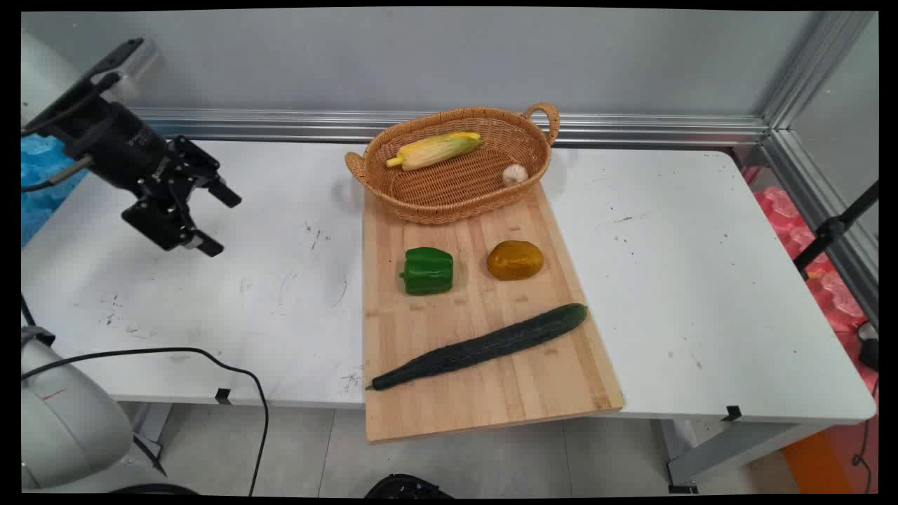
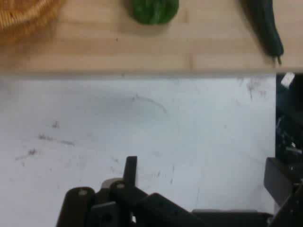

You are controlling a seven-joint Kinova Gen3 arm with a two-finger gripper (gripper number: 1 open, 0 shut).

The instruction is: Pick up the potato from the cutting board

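"So, what was in front of you?"

"A white table (image 1: 280, 294) against a grey wall. A black two-finger gripper (image 1: 217, 221) hung in the air over the table's left part, tilted down toward the right. Its fingers (image 1: 226, 195) were spread wide apart and nothing was between them."

"Was it touching anything?"

"No. Beneath it there was only bare, scuffed tabletop. The nearest thing was a long wooden cutting board (image 1: 491, 393), well to its right, whose near end hung over the table's front edge."

"And on the board?"

"A green bell pepper (image 1: 427, 271) toward the left side, a brownish-yellow lump (image 1: 515, 260) just right of it (perhaps a potato, I couldn't be sure), and a long dark cucumber (image 1: 484, 345) lying slantwise nearer the front. At the far end a wicker basket (image 1: 393, 200) sat partly on the board, with a corn cob (image 1: 435, 150) and a small garlic bulb (image 1: 515, 174) inside."

"What did the camera on the hand show?"

"Mostly white table, with the gripper (image 2: 203, 182) parted at the bottom. The board (image 2: 142, 52) ran along the top edge, and the pepper (image 2: 155, 10), the cucumber's (image 2: 267, 23) tip and a corner of the basket (image 2: 23, 16) peeked in there."
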